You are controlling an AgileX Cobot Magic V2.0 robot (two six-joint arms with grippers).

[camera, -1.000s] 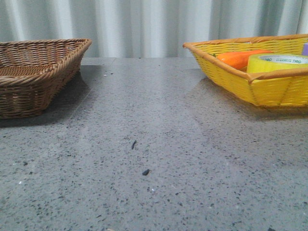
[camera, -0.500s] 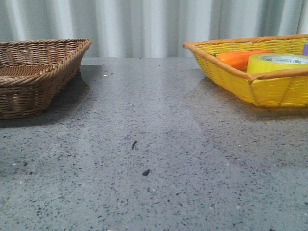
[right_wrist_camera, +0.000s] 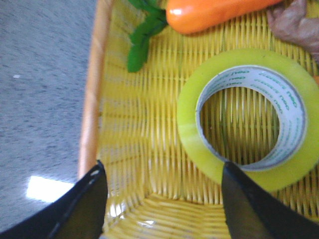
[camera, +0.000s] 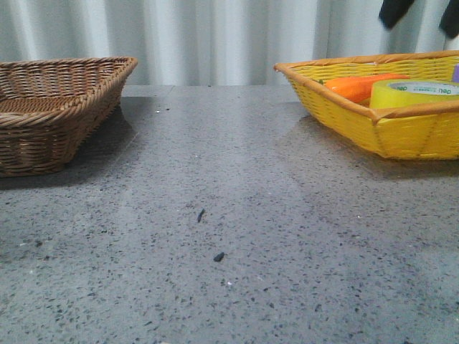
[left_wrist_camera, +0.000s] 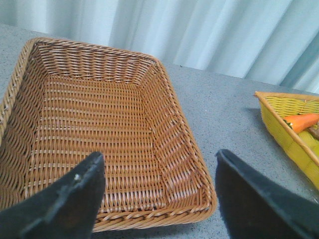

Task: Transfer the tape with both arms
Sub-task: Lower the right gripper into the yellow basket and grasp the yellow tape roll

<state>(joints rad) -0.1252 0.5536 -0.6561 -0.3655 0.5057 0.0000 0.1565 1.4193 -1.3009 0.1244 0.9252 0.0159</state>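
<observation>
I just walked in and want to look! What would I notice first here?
Probably the bright yellow basket at the table's right, holding a roll of yellow tape lying flat and an orange carrot beside it. The right gripper hangs open above the basket, next to the tape. Across the grey table on the left sits a brown wicker basket with nothing in it, the open left gripper above it.

The tape is a wide roll of translucent yellow film wound on a white inner core printed with small dark lettering. It lies flat, its open centre facing up, so the weave beneath shows through the hole. It rests on the floor of the yellow wicker basket, near the basket's front wall, close to an orange carrot but not touching it.
</observation>
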